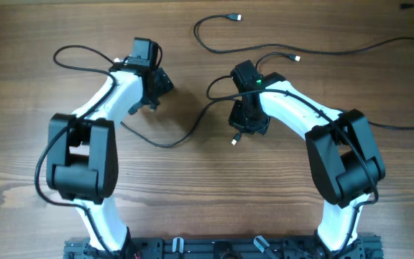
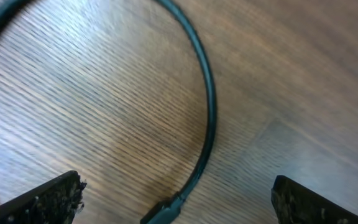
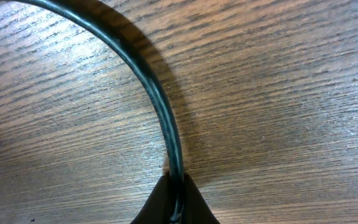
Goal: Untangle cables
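Right end effector (image 3: pixel 176 208) pinching black cable (image 3: pixel 160 99), which arcs up-left over wooden counter (image 3: pixel 291 93). Left end effector (image 2: pixel 178 202) spread wide, astride curved cable (image 2: pixel 209 106). Far cable (image 1: pixel 336 52) runs left-right, well apart.

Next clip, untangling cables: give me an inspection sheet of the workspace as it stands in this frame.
Surface: wooden table, bare grain, no marks or spills seen.
Job's things: thin black cables lie in loose curves across the table; two plugs lie free at the far side.
Clutter: nothing seen.
Grippers: left gripper open, with a cable end lying between its fingers, not gripped; right gripper shut on a cable.
Cables: the arms' own thicker wires run along the arms; no snag seen.
Surroundings: mounting rail at the near edge; nothing else seen.
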`<state>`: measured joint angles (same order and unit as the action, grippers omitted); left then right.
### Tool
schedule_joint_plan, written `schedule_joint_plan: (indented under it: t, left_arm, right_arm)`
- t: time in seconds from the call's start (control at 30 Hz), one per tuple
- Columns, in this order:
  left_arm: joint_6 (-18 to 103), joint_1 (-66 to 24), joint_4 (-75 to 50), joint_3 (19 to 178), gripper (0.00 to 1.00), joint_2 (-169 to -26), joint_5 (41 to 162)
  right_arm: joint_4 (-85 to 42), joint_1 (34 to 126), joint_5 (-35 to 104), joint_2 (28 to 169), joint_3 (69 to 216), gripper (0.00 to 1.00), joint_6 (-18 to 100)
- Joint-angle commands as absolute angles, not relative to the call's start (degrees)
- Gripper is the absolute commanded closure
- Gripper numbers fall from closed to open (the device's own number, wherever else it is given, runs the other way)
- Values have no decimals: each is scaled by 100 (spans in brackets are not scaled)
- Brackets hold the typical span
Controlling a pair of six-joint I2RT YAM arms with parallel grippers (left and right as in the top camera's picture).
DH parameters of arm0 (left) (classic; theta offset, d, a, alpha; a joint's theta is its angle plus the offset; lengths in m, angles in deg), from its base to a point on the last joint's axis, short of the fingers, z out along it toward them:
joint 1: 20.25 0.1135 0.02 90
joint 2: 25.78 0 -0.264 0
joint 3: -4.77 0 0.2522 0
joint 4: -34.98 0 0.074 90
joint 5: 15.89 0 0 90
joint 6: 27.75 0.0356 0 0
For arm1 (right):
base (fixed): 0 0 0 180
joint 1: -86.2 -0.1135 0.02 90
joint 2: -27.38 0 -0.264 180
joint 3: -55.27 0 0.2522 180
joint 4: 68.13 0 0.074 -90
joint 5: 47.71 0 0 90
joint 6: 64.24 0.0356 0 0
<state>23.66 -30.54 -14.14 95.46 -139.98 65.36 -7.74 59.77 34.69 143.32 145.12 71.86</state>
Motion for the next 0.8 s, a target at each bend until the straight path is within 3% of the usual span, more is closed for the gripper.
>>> schedule_joint_plan:
  t: [0.0, 0.1, 0.3, 0.6, 0.77]
  left_arm:
    - [2451, -3062, -1313, 9524, 3, -14225, 6396]
    - [2453, -3064, -1222, 9524, 12, -14310, 6394]
    - [2453, -3064, -1239, 9524, 22, -14378, 6394]
    - [2799, -3064, -1591, 9524, 22, -14382, 6068]
    - [2796, -3064, -1665, 9524, 28, -14384, 5970]
  right_arm:
    - [-807, 5959, 3589, 14408, 14436, 94, 7075]
    - [-835, 5959, 3589, 14408, 14436, 93, 7077]
    - [-844, 5959, 3589, 14408, 14436, 90, 7075]
    - [-962, 5959, 3589, 14408, 14436, 90, 7073]
    - [-977, 5959, 3585, 14408, 14436, 90, 7073]
